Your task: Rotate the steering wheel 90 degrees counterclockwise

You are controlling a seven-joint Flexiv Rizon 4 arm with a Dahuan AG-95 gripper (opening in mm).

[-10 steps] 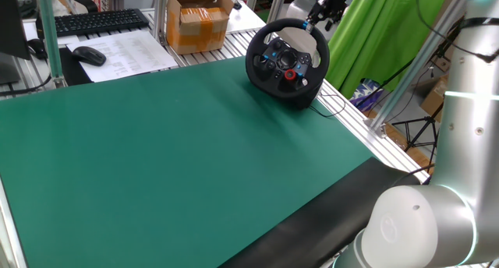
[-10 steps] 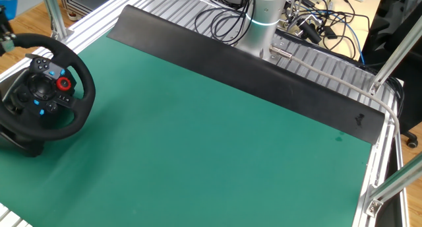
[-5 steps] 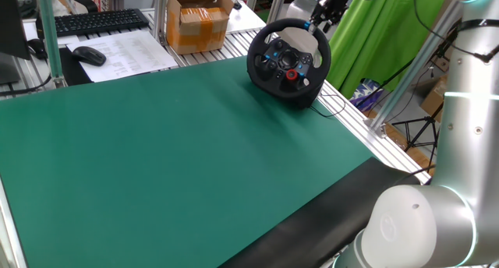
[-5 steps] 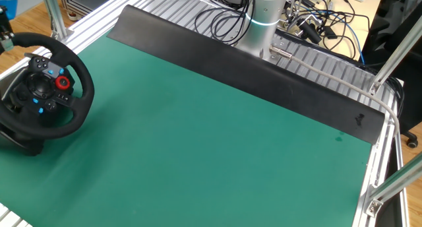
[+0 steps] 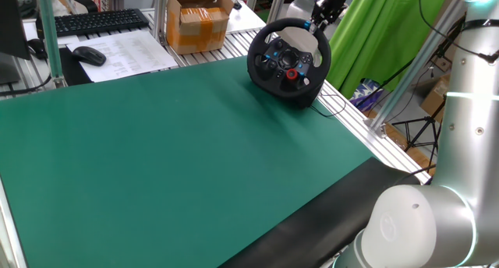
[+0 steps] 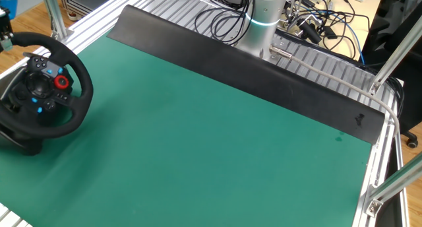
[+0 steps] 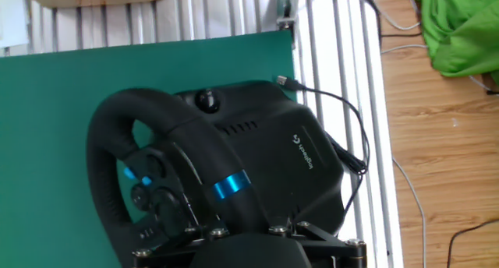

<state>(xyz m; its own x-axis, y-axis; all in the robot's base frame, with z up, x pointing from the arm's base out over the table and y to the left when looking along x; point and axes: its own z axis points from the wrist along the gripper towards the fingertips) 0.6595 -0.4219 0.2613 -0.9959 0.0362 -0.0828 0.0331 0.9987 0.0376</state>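
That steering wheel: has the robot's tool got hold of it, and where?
The tool sits at the top of the steering wheel rim, by the blue stripe, but a firm grip cannot be told.

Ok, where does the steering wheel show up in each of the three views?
One fixed view: the steering wheel stands at the upper centre-right, near the far edge of the green mat.
The other fixed view: the wheel is at the left edge, on the mat's left end.
Hand view: it fills the lower centre, seen from above.
Shared landmark: the green mat under the wheel.
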